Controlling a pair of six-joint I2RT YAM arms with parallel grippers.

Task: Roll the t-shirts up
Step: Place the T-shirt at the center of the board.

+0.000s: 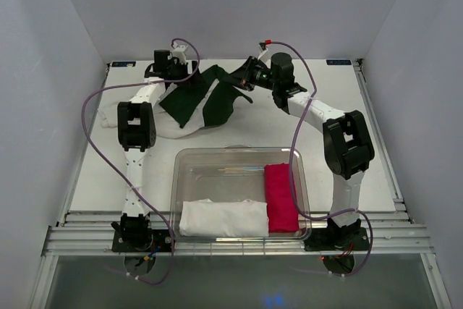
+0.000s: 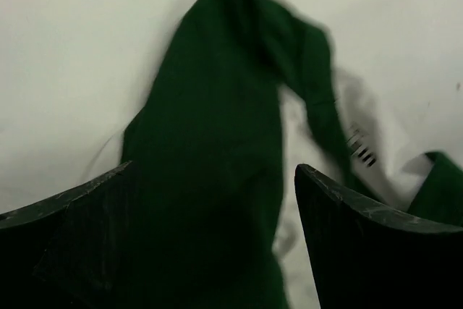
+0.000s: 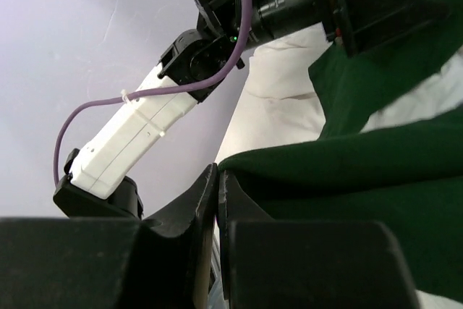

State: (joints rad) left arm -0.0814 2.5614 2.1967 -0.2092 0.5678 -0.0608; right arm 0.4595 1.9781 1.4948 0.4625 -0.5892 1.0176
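Note:
The dark green t-shirt (image 1: 192,103) lies crumpled at the back of the table on top of the white t-shirt (image 1: 116,115). My left gripper (image 1: 179,77) is open just above the green t-shirt (image 2: 210,150), with cloth under the gap between its fingers (image 2: 347,222). The white t-shirt (image 2: 298,142) shows beside it, with its black lettering (image 2: 360,146). My right gripper (image 1: 242,81) is shut (image 3: 218,168) on an edge of the green t-shirt (image 3: 376,171) and holds it well above the table. The white t-shirt (image 3: 282,106) lies below.
A clear plastic bin (image 1: 181,179) stands at the near middle. It holds a white rolled cloth (image 1: 221,218) and a bright pink bundle (image 1: 281,197). Grey walls close in the table at the back and sides. The left arm (image 3: 137,135) crosses the right wrist view.

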